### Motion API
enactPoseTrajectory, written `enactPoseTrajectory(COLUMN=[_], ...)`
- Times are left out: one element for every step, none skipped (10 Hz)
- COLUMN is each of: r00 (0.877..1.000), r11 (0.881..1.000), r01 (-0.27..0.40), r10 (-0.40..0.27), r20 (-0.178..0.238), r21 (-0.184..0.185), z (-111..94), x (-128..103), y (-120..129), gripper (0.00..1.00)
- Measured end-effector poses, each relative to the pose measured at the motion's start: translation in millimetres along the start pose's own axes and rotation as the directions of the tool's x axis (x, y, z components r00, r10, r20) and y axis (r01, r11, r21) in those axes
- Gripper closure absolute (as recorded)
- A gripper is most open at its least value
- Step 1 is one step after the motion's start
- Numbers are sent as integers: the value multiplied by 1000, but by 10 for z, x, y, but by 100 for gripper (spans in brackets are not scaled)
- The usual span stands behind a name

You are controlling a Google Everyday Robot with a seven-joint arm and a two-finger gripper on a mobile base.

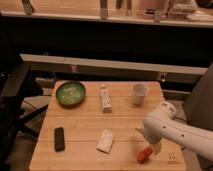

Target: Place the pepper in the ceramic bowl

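Observation:
The pepper [143, 155], small and orange-red, lies on the wooden table [85, 130] near its front right corner. My gripper [154, 146] hangs at the end of the white arm [165, 127], which reaches in from the right. It is directly over the pepper's upper right end, open, and holds nothing. The ceramic bowl [70, 93], round and green, sits at the table's back left, far from the gripper.
A white tube [105, 97] lies at the back centre, with a small white cup [139, 93] to its right. A white packet [106, 140] lies front centre and a black bar [59, 138] front left. A dark chair frame [15, 105] stands to the left.

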Motion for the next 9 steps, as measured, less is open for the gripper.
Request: enactPoseTrajectory(r00=[1000, 1000, 1000, 999, 999, 999, 999, 999, 998], r11=[1000, 1000, 1000, 1000, 1000, 1000, 1000, 1000, 1000], r01=[5, 9, 16, 24, 26, 26, 25, 27, 30], r10=[-5, -9, -16, -24, -26, -26, -25, -27, -30], r20=[9, 16, 23, 29, 34, 38, 42, 47, 50], r21=[3, 6, 5, 7, 7, 4, 3, 0, -1], z=[39, 75, 117, 159, 185, 216, 255, 284, 309], x=[-10, -13, -17, -21, -15, -13, -9, -15, -16], y=[9, 8, 20, 26, 34, 50, 66, 70, 76], gripper=[20, 20, 20, 20, 20, 20, 20, 20, 20])
